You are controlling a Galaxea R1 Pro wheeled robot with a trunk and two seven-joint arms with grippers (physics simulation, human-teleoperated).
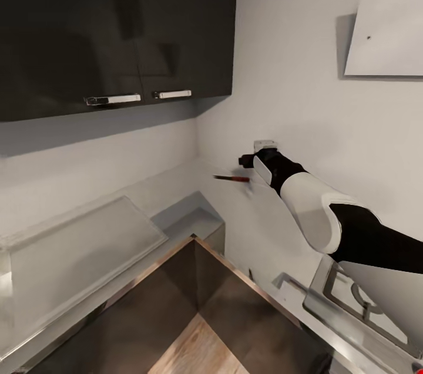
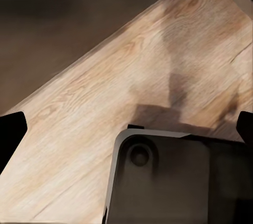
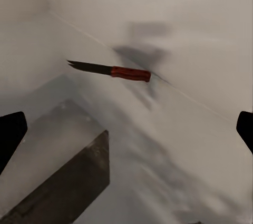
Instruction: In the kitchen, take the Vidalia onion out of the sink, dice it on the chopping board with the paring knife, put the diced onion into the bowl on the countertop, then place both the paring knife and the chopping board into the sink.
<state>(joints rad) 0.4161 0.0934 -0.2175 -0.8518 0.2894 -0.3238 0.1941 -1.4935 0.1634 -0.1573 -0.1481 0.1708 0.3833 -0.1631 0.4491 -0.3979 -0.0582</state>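
Note:
The paring knife [image 1: 231, 178] [image 3: 112, 70], with a dark blade and a red handle, lies on the grey countertop [image 1: 176, 186] in the corner by the back wall. My right gripper [image 1: 247, 165] [image 3: 126, 134] hovers just short of the handle end and is open, its dark fingertips [image 3: 10, 137] wide apart with nothing between them. My left gripper [image 2: 126, 132] is open too and hangs over the wooden floor [image 2: 132, 66] above the robot's base [image 2: 174, 182]. The onion, chopping board and bowl are out of view.
Dark upper cabinets [image 1: 111, 27] hang over the left counter, where a pale glossy slanted panel [image 1: 76, 245] rests. A metal-rimmed rectangular fixture [image 1: 346, 297] with a round part sits lower right, partly under my arm; I cannot tell if it is the sink. Dark base cabinets [image 1: 194, 280] meet at the corner.

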